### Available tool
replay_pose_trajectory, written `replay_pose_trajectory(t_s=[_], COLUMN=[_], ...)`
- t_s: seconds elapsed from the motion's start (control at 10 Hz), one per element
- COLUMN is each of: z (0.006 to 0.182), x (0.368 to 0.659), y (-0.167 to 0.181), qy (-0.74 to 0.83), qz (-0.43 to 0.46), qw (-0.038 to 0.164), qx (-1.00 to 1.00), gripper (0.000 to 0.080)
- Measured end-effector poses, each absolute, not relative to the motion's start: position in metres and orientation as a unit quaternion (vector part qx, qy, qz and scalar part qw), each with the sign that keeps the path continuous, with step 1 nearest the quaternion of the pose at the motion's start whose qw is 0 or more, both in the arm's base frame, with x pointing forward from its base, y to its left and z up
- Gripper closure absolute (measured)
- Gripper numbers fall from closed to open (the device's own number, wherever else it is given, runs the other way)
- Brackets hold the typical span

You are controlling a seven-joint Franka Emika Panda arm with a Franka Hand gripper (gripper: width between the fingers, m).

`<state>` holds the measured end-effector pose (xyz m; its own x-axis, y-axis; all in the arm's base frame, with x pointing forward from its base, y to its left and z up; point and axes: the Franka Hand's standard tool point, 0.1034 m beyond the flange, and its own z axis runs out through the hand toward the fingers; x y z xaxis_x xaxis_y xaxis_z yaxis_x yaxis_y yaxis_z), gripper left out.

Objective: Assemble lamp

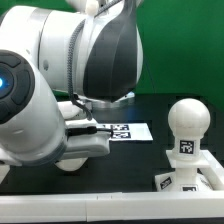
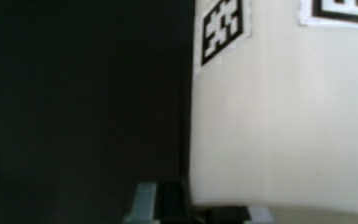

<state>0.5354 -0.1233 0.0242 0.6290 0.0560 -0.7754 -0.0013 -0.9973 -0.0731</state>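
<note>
One ball bulb [image 1: 186, 118], one blocky base [image 1: 188, 177], one marker board [image 1: 128, 131], one tagged white part [image 2: 282, 120].

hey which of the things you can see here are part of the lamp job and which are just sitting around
Lamp job:
bulb standing on the base
white tagged part close against the wrist camera, probably the shade
pincer, barely visible

Sitting around:
marker board
black table
</note>
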Motion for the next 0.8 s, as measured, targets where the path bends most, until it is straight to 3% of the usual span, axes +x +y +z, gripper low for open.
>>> replay_pose_trajectory(t_s=[0.2, 0.6, 0.8], z=[0.041, 0.139, 0.147], x=[0.546, 0.583, 0.601], y=[-0.116, -0.107, -0.113], qy=[-0.021, -0.017, -0.015], qz=[0.421, 0.339, 0.241], qw=[0.033, 0.05, 0.039], qx=[-0.906, -0.939, -0.97], gripper=[0.0762, 0.0761, 0.0761])
